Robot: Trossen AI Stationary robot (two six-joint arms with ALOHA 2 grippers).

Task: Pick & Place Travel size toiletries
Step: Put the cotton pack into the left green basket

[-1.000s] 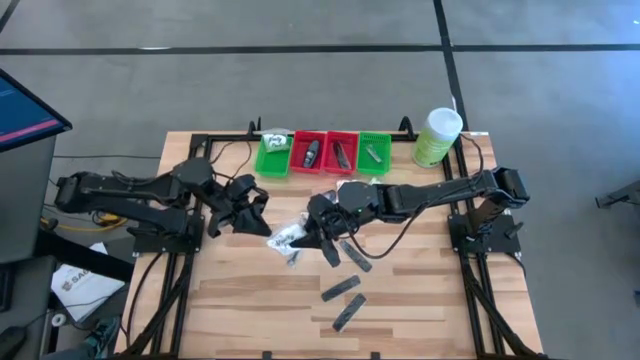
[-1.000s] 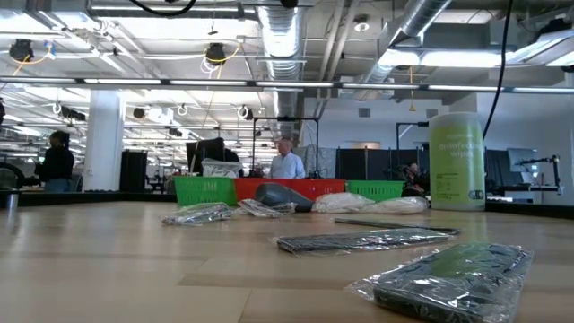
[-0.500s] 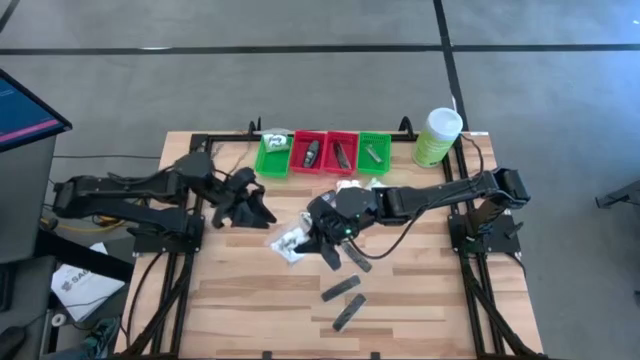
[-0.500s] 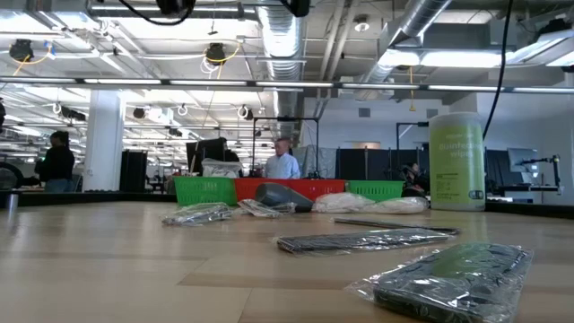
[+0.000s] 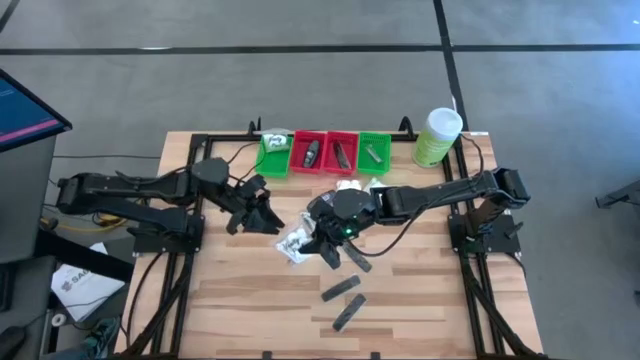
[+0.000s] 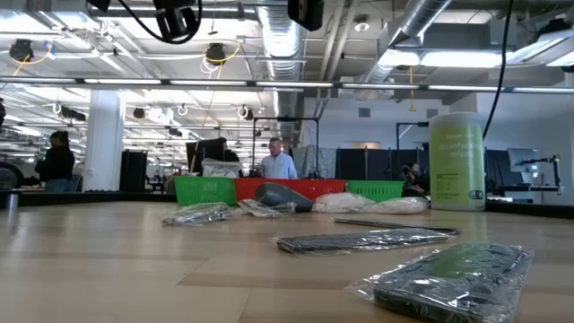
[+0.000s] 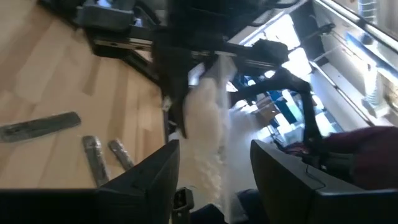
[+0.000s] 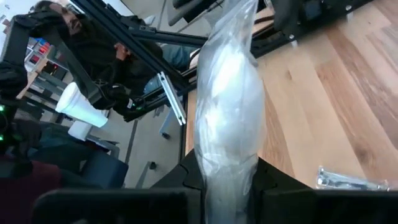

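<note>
**Op A:** Right gripper (image 5: 318, 240), mid-table, lifted clear of the boards. Jaws pinched onto a white soft packet (image 8: 229, 106). In my right wrist view the packet stands straight out from between the fingers, clamped at one end. I read that as an end grip chosen so the free end sticks out for the other arm.

**Op B:** And the left?

**Op A:** Left gripper (image 5: 262, 212) just to the left of it, pointed at the packet. Fingers (image 7: 152, 180) apart, about half spread, nothing in them. From my left wrist view the packet (image 7: 205, 124) hangs just beyond the tips, in line with the gap, not touched as far as I can tell. Looks to me like a handover being set up.

**Op B:** Rest of the toiletries?

**Op A:** Silvery tube (image 5: 294, 254) on the wood under the right gripper. Dark grey flat bars (image 5: 341, 289) nearer me, right of centre, well apart from both tools. More white packets (image 5: 350, 185) lie just short of the trays.

**Op B:** Trays?

**Op A:** Row of trays (image 5: 324, 167) at the far edge, green, red, red, green, some items already in them. Pale green canister (image 5: 437, 137) stands to their right.
</note>
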